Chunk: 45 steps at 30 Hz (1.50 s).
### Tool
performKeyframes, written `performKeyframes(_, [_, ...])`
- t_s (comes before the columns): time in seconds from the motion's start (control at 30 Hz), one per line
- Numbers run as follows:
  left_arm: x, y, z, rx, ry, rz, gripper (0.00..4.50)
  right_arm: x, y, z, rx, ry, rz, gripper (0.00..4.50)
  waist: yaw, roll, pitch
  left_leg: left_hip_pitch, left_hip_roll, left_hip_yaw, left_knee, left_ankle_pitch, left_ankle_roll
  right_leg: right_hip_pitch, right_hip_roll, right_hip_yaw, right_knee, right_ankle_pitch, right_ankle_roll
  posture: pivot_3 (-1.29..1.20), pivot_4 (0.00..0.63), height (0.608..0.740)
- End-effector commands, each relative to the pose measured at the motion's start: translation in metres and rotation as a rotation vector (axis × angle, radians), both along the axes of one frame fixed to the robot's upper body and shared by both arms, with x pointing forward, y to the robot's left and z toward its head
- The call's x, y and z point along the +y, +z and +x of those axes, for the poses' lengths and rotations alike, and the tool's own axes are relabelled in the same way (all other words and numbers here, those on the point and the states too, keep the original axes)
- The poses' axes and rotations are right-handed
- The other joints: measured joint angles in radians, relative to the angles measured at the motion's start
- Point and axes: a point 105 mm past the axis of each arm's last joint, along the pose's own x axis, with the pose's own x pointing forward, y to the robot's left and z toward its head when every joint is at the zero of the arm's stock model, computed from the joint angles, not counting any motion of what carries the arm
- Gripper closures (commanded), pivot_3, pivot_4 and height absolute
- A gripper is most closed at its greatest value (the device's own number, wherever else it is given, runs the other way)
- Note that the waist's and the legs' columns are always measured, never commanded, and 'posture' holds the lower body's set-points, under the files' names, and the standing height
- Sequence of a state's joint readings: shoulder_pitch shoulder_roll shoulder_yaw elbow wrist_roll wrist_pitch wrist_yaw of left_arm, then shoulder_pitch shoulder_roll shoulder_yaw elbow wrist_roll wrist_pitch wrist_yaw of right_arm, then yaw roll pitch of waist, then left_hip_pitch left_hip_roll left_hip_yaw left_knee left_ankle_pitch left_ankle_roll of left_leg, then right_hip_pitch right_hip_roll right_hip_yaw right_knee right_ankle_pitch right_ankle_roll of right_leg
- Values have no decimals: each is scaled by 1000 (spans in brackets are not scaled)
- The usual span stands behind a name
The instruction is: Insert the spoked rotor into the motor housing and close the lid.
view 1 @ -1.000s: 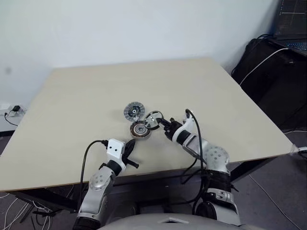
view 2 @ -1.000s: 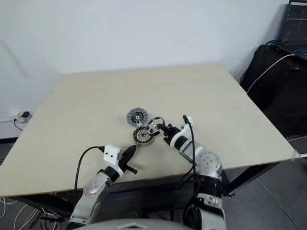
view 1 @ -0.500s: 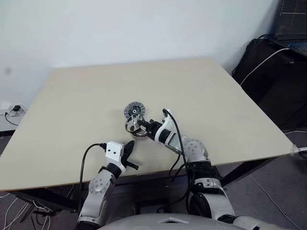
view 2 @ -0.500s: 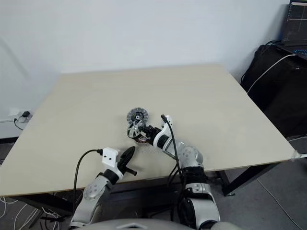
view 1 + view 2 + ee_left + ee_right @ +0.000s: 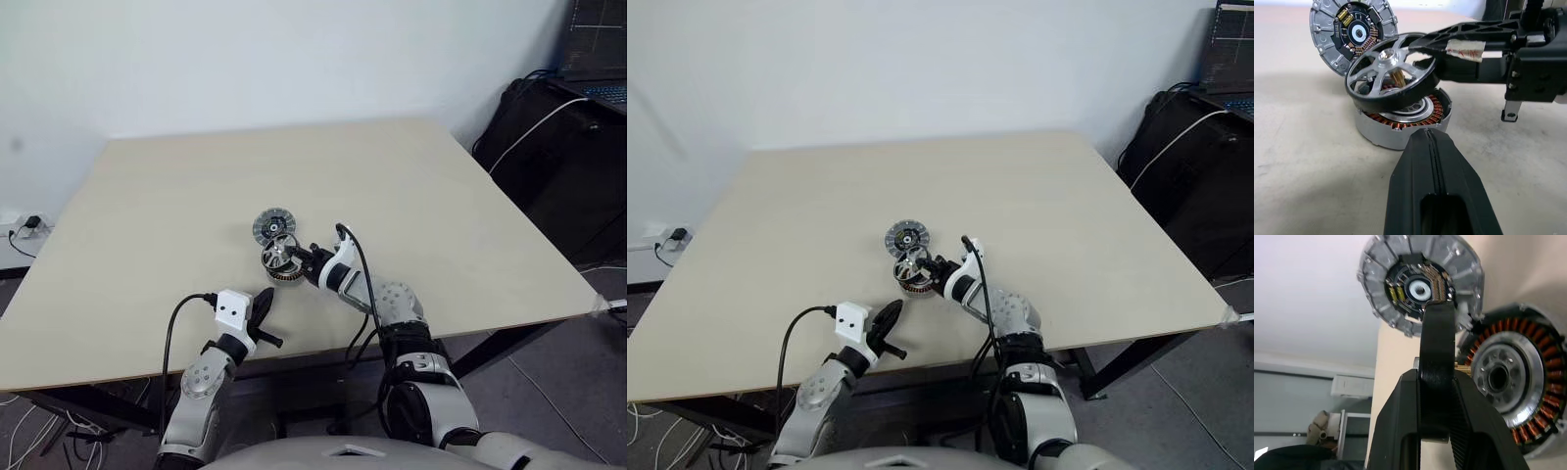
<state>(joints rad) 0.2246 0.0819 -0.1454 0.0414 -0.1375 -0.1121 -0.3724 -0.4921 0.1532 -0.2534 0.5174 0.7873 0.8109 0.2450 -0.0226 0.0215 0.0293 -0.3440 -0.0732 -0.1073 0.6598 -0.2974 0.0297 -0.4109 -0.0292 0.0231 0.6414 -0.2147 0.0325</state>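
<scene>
The spoked rotor point(image 5: 1391, 73), a silver wheel with a dark rim, hangs tilted just over the motor housing point(image 5: 1400, 128), which shows its ring of copper windings. My right gripper point(image 5: 297, 257) is shut on the rotor's rim; in the right wrist view the rotor point(image 5: 1437, 333) stands edge-on between the two black fingers point(image 5: 1400, 416). The lid point(image 5: 273, 225) stands steeply tilted on the table just behind the housing, ribbed face and dark hub to the front. My left gripper point(image 5: 264, 302) is shut and empty, near the table's front edge, pointing at the housing from a short way off.
The beige table point(image 5: 176, 206) has wide bare areas left, right and behind the parts. A dark bag with a white cable point(image 5: 549, 117) and a laptop point(image 5: 598, 49) sit off the table at the far right.
My right gripper has carried the rotor leftward, from beside the housing to right over it. The left gripper has stayed where it was.
</scene>
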Motion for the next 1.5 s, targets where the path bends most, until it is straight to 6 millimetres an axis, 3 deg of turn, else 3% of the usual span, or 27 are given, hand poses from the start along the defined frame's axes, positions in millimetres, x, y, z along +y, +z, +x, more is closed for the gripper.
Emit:
performKeyframes(0.03, [0, 8, 5, -39, -2, -10, 4500, 4, 11, 6, -28, -2, 35, 4091, 0, 0, 0, 0, 0, 0, 0, 0, 0, 0, 0, 0, 0, 0, 0, 0, 0, 740])
performKeyframes(0.4, [0, 8, 4, -35, -4, -9, 4500, 2, -1, 3, 10, -1, 19, 4091, -2, 0, 0, 0, 0, 0, 0, 0, 0, 0, 0, 1, 0, 0, 0, 0, 0, 740])
performKeyframes(0.6, [-1, 8, 4, -33, -6, -12, 4500, 0, -2, 3, 11, -10, 12, 2165, -2, 0, 0, 0, 0, 0, 0, 0, 0, 0, 0, 1, 0, 0, 0, 0, 0, 740])
performKeyframes(0.97, [-6, 8, 5, -34, -24, -22, 4500, -26, 11, 10, -84, -69, -116, 2165, 2, 0, 0, 0, 0, 0, 0, 0, 0, 0, 0, 1, 0, 0, 0, 0, 0, 740])
performKeyframes(1.27, [-7, 8, 8, -37, -34, -26, 4500, -43, 14, 13, -202, -74, -401, 2165, 0, 1, 0, 0, 0, 0, 0, 0, 0, 0, 0, 1, 1, 0, 0, 0, 0, 740])
performKeyframes(1.37, [-8, 8, 8, -39, -34, -29, 4500, -39, 24, 13, -352, -53, -541, 2165, 0, 0, 0, 0, 0, 0, 0, 0, 0, 0, 0, 1, 1, 0, 0, 0, 0, 740])
performKeyframes(1.5, [-8, 9, 8, -42, -36, -28, 4500, -26, 32, 9, -523, 9, -714, 3051, -1, 0, 0, 0, 0, 1, 0, 0, 0, 0, 0, 1, 1, 0, 0, 0, 0, 740])
